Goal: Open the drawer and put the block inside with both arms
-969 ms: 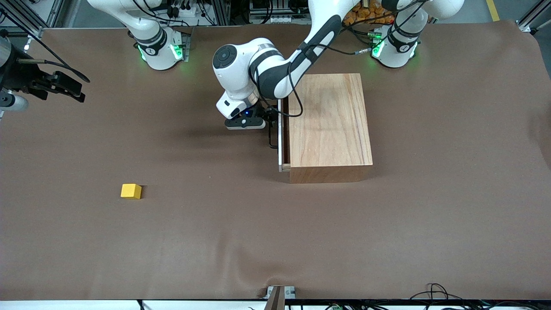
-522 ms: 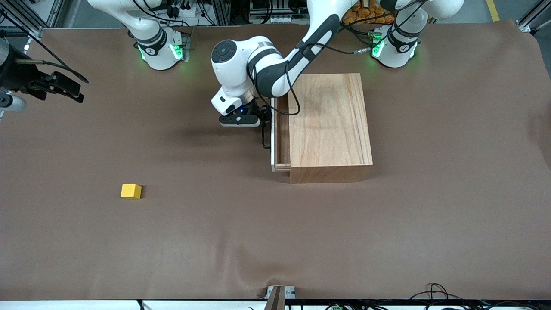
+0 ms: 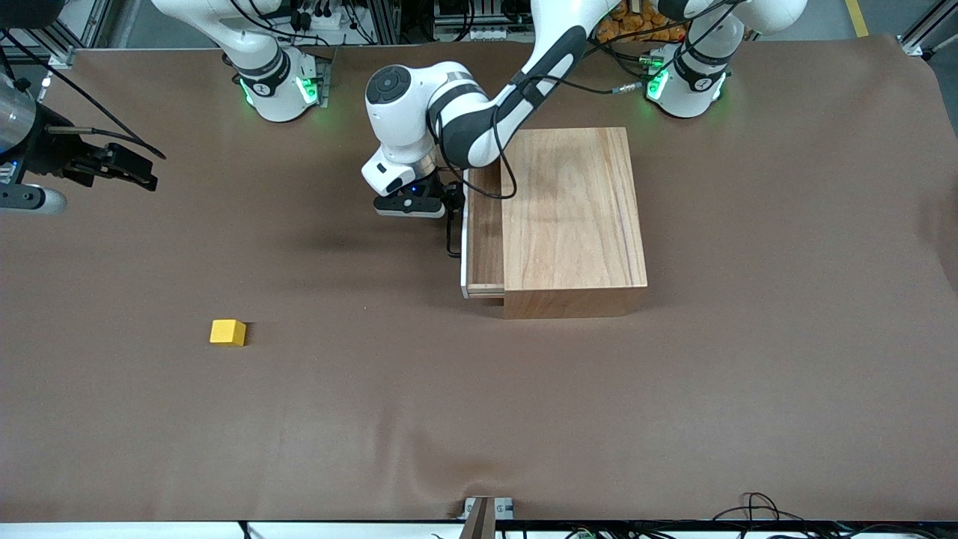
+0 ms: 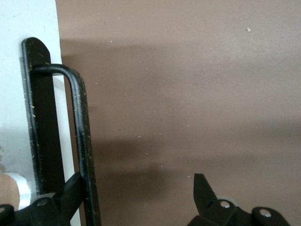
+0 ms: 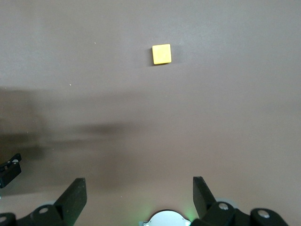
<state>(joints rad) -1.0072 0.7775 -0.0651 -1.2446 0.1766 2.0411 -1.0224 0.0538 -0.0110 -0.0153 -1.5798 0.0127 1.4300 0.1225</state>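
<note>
Handle (image 4: 81, 136) partly cut off; drawer (image 3: 483, 228) ajar.

The tabletop (image 3: 748, 389) is covered by a brown sheet that reaches nearly to every edge and is gently rippled near the edge nearest the front camera. A large rectangular wooden box (image 3: 572, 217) is set directly on it toward the left arm's end, with its drawer (image 3: 483, 232) slid partly out toward the right arm's end. A small yellow block (image 3: 227, 332) is laid on the sheet well apart from the box, nearer to the front camera and toward the right arm's end; it is also seen in the right wrist view (image 5: 161, 54). Two green-lit round arm bases (image 3: 281, 86) (image 3: 685, 86) are mounted along the edge farthest from the front camera
</note>
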